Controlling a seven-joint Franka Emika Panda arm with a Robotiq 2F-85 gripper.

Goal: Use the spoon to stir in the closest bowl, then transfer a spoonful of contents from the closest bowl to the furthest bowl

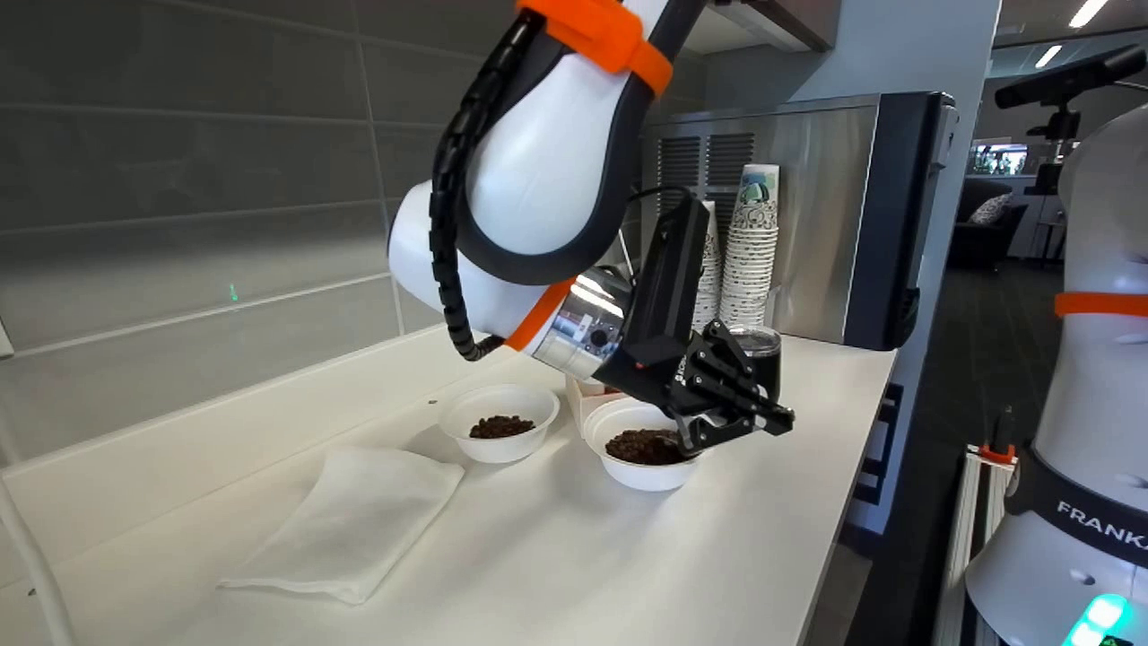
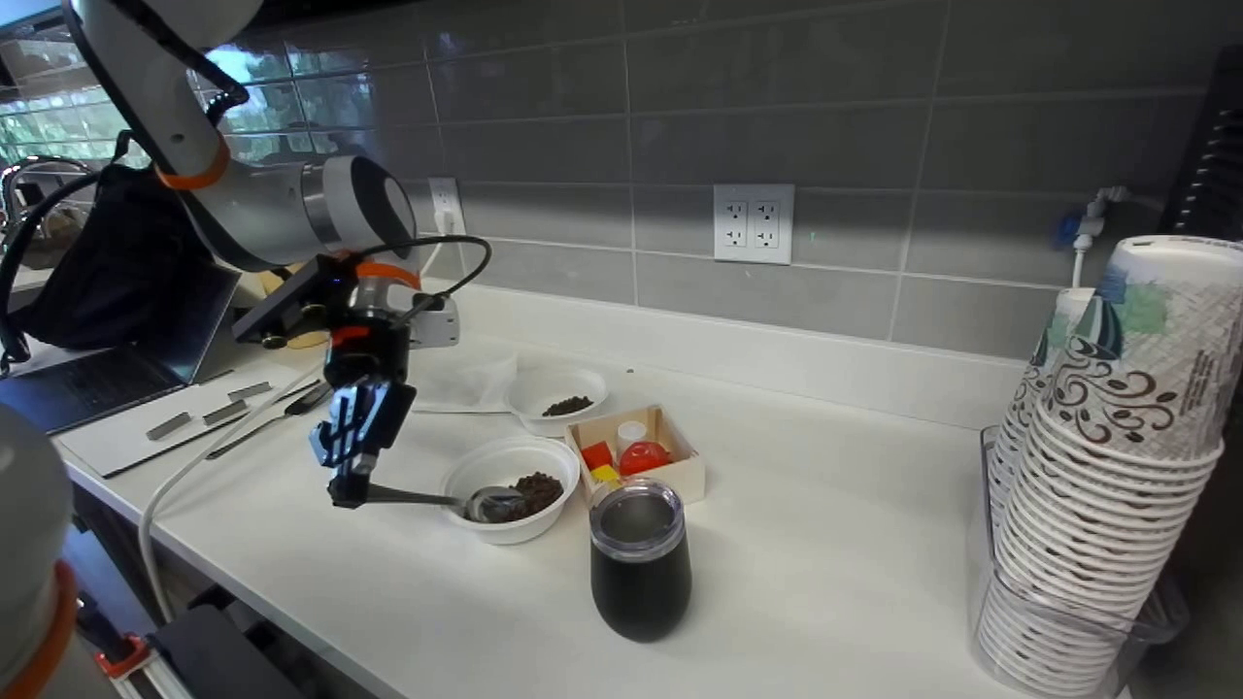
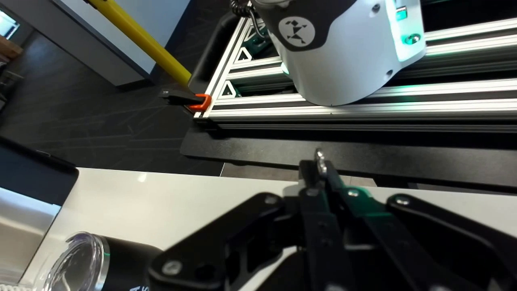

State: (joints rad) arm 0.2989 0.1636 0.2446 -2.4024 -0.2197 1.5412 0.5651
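The closest bowl (image 1: 647,477) is white and holds dark brown bits; it also shows in an exterior view (image 2: 464,476). The furthest bowl (image 1: 502,453), white with a smaller heap of dark bits, stands nearer the wall, also seen in an exterior view (image 2: 529,396). My gripper (image 2: 350,490) is shut on the handle of a metal spoon (image 2: 490,505), beside the closest bowl. The spoon's head is at the closest bowl, by the dark bits; whether it touches them is unclear. In the wrist view, the spoon's handle end (image 3: 320,161) sticks up between the fingertips (image 3: 315,169).
A black tumbler (image 2: 641,573) stands near the closest bowl. A small box (image 2: 685,476) with coloured pieces sits beside both bowls. A white cloth (image 1: 359,525) lies by the furthest bowl. Stacked paper cups (image 2: 1097,505), a laptop (image 2: 97,388) and a white cable (image 2: 160,495) are on the counter.
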